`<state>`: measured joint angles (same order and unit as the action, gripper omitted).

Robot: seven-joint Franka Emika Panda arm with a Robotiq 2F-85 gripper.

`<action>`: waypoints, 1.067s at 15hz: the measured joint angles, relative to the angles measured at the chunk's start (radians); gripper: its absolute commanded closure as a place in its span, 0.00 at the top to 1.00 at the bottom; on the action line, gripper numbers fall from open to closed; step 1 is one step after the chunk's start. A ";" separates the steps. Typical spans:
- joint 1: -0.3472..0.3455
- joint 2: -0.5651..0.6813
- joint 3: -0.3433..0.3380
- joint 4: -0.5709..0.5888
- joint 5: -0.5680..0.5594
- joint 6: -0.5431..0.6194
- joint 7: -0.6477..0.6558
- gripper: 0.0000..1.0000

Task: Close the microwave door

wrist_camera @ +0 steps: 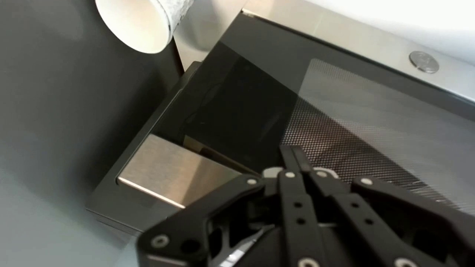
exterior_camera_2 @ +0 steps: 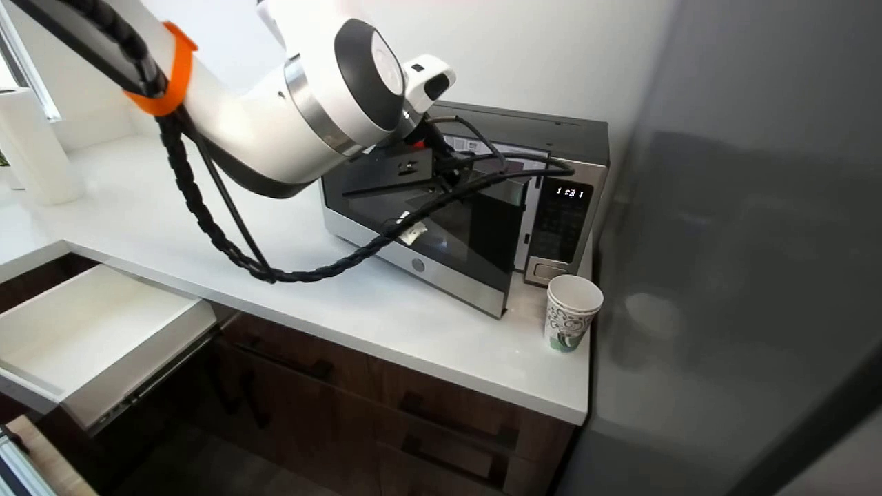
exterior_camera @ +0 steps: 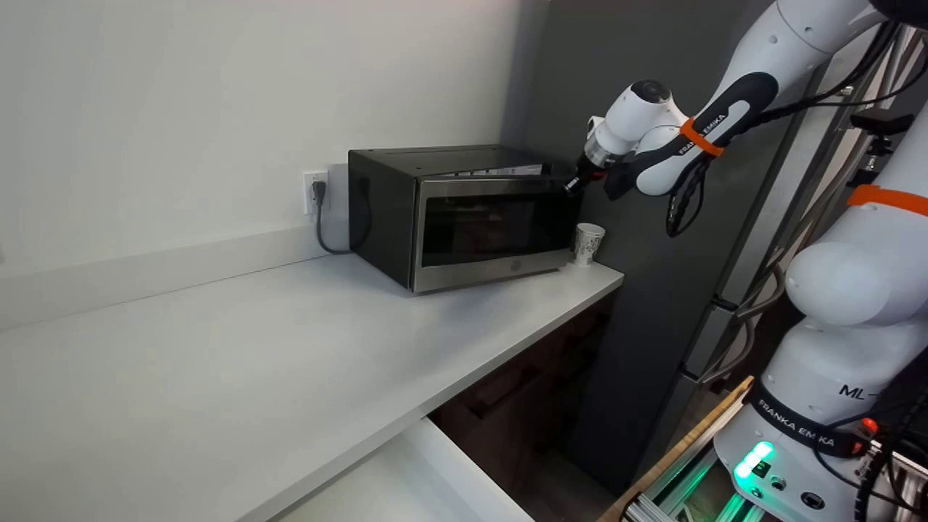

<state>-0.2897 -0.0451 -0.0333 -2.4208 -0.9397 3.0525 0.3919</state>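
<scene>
The microwave [exterior_camera: 384, 210] stands on the counter; its control panel [exterior_camera_2: 559, 220] and the silver part of its front [wrist_camera: 170, 167] also show. The microwave door [exterior_camera: 500, 225] is ajar. Its free edge stands out from the control panel side, with a gap between, in an exterior view [exterior_camera_2: 493, 255]. My gripper [exterior_camera: 571, 185] is at the upper part of the door near its free edge. In the wrist view, the fingertips [wrist_camera: 295, 148] are together with nothing between them, in front of the dark door window [wrist_camera: 256, 111]. I cannot tell whether they touch it. The arm and cable hide part of the door.
A white patterned paper cup [exterior_camera_2: 573, 313] stands by the door's free edge, also in the wrist view [wrist_camera: 144, 26]. A tall dark grey panel [exterior_camera_2: 716, 227] borders the counter [exterior_camera: 290, 362]. A white drawer [exterior_camera_2: 103, 331] stands open below the counter.
</scene>
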 measured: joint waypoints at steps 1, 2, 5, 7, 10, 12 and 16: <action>-0.004 0.019 -0.007 0.020 0.002 0.017 0.000 0.00; -0.007 0.036 -0.013 0.038 0.004 0.026 0.001 0.00; -0.016 0.072 -0.026 0.090 0.005 0.029 0.006 0.00; -0.020 0.092 -0.032 0.119 0.005 0.029 0.017 0.00; -0.020 0.122 -0.043 0.162 0.005 0.053 0.037 0.00; -0.021 0.148 -0.050 0.187 0.005 0.090 0.048 0.00; -0.022 0.217 -0.056 0.244 0.005 0.154 0.061 0.00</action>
<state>-0.3118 0.1722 -0.0897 -2.1767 -0.9342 3.2063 0.4529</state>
